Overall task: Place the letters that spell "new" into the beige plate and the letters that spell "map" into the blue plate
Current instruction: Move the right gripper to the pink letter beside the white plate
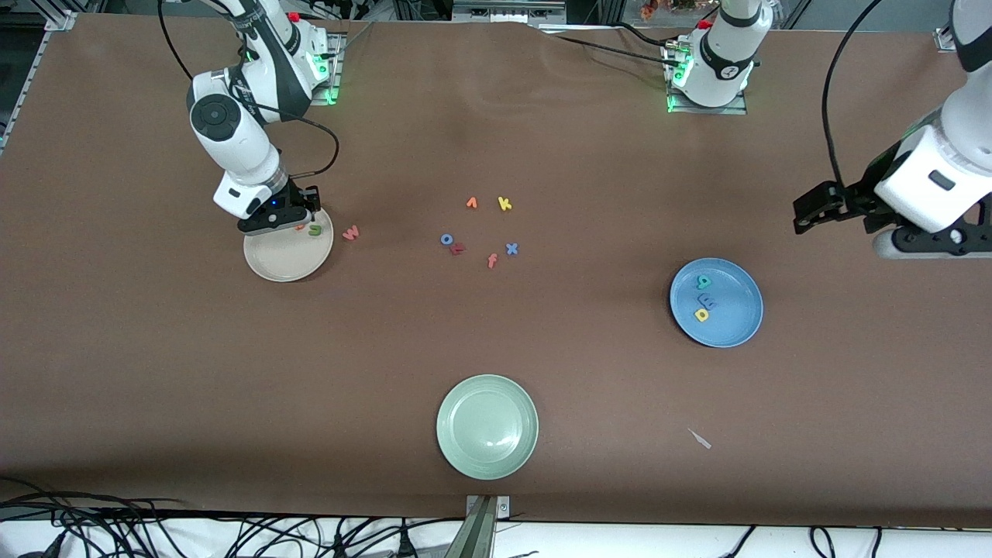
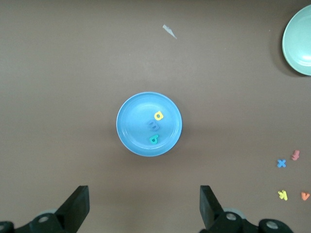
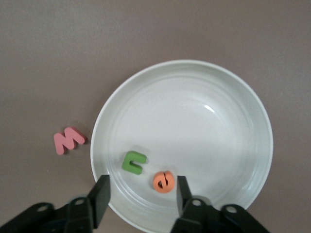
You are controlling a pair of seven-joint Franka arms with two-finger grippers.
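Pale green plate (image 1: 487,426) nearest, blue plate (image 1: 717,302) holding m, a, p, beige plate (image 1: 288,253) holding n (image 3: 133,162) and e (image 3: 164,181) under parted right gripper (image 3: 141,194), w (image 1: 352,232) beside, left gripper (image 2: 145,206) waiting spread wide.

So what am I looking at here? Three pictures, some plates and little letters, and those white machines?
Two robot arms work at a brown table. One picture looks down from a high camera facing them; the other two come from cameras on each arm's wrist.

The right gripper hangs over the beige plate, fingers apart, holding nothing. The green n and orange e lie in that plate; the w lies on the table beside it.

The left gripper waits open in the air, looking down on the blue plate, which holds three letters. A green plate and spare letters lie mid-table.
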